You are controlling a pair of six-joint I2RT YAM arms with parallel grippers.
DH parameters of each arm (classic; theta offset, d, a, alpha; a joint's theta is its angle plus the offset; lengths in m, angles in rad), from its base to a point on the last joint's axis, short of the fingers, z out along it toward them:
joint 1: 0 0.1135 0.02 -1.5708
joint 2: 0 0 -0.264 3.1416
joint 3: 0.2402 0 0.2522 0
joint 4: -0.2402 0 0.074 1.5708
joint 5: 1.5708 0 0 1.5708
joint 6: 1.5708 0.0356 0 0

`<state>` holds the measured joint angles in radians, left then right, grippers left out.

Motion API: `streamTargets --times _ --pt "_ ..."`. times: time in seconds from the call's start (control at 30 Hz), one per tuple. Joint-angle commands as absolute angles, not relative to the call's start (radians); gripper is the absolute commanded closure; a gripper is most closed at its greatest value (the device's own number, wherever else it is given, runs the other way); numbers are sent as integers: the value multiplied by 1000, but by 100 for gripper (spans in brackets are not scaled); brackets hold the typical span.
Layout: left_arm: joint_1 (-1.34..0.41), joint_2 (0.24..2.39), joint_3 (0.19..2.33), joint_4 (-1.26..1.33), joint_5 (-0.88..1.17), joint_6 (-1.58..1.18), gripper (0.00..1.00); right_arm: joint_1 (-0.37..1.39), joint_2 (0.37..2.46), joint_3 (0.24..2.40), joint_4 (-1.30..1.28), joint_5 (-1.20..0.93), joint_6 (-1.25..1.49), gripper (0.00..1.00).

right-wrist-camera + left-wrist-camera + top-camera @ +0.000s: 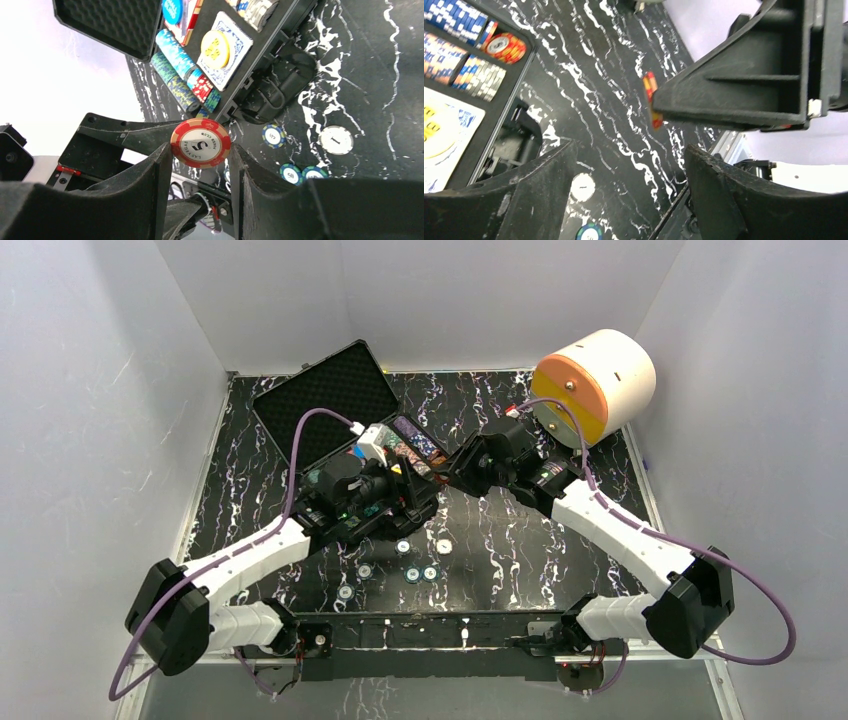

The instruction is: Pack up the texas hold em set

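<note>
Red-and-white chip (200, 143), black white-veined table (390, 60), seemingly blue-rimmed loose chips (273, 135).

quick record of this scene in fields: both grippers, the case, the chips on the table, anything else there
right gripper: shut on a red chip marked 5, pinched by its rim
left gripper: open, nothing between the fingers
case: open, lid up, chip rows in its slots
yellow button: lying on a card deck inside the case
loose chips: several flat on the table, on the near side of the case
white cylinder: far right corner, on its side
</note>
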<state>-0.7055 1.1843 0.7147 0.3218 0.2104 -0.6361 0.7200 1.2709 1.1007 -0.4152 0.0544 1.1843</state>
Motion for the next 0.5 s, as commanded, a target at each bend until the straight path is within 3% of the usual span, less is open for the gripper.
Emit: streamTargets --times 0.0,0.47 --pt "-716 1201 704 513 207 -684 27 717 1273 1112 -334 -2 1252 61" --pt "-730 1239 734 575 101 -669 68 716 1303 1096 -295 -43 1340 60"
